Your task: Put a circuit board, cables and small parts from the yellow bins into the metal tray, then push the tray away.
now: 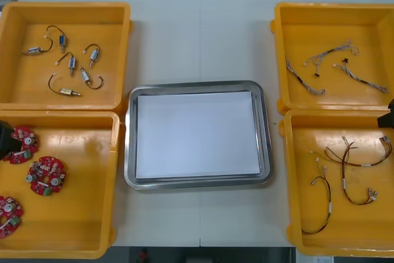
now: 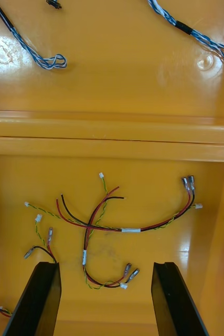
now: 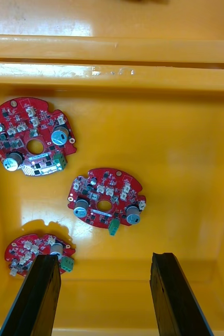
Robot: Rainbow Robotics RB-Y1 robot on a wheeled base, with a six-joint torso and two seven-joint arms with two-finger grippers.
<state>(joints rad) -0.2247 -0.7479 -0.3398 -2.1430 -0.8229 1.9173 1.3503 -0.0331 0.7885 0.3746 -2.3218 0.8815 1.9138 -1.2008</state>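
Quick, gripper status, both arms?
Left gripper: open, empty, above the circuit boards.
Right gripper: open, empty, above the red and yellow cables.

We see the left gripper (image 3: 106, 257) with its two black fingers (image 3: 38, 294) standing well apart, jaws open. The right gripper (image 2: 105, 264) is posed alike, jaws wide. From above, the left arm (image 1: 5, 137) and the right arm (image 1: 388, 118) each barely enter at their own sides.
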